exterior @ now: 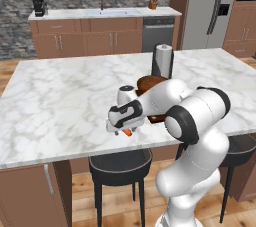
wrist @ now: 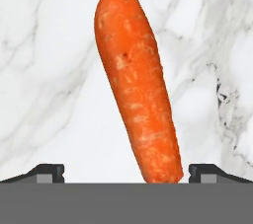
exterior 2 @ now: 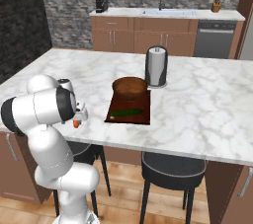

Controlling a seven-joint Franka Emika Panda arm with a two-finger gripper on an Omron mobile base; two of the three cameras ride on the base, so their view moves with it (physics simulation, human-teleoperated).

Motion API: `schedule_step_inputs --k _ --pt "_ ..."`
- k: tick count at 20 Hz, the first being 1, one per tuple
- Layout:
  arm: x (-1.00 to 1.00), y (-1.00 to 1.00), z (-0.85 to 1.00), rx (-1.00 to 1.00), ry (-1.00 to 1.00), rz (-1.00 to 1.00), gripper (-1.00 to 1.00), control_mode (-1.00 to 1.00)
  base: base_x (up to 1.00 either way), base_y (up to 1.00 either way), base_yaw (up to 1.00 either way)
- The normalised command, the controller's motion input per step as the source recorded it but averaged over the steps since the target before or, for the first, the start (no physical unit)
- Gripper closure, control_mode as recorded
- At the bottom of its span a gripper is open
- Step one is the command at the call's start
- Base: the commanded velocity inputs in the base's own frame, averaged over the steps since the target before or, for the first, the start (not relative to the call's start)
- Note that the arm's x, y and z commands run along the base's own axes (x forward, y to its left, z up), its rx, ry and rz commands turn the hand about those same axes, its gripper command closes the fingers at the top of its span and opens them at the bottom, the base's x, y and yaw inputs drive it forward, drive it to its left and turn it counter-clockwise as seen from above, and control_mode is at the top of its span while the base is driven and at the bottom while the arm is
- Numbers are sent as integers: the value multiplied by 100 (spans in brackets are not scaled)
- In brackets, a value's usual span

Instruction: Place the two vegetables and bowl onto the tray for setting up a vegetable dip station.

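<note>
The gripper (wrist: 126, 174) is held low over the marble island counter (exterior: 60, 101), jaws spread wide and holding nothing, with the carrot (wrist: 136, 87) lying flat on the stone between the two fingertips (wrist: 47, 172). The carrot pickup is judged to be the step in hand. A short descent and a closing across the carrot's narrow width are called for next, then a lift and carry toward the tray (exterior 2: 143, 107). Further off, the cucumber (exterior 2: 124, 113) is seen lying on the tray's near part and the bowl (exterior 2: 130, 88) resting at its far end, with a paper towel roll (exterior 2: 156, 66) standing just behind
</note>
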Motion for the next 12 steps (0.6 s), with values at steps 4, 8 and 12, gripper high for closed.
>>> schedule_step_inputs --k 4,8,12 --pt "0 -14 0 0 0 9 -100 -100 0 0 0" --pt "7 -1 0 0 -3 10 -100 -100 0 0 0" --pt "32 0 0 0 -4 8 -100 -100 0 0 0"
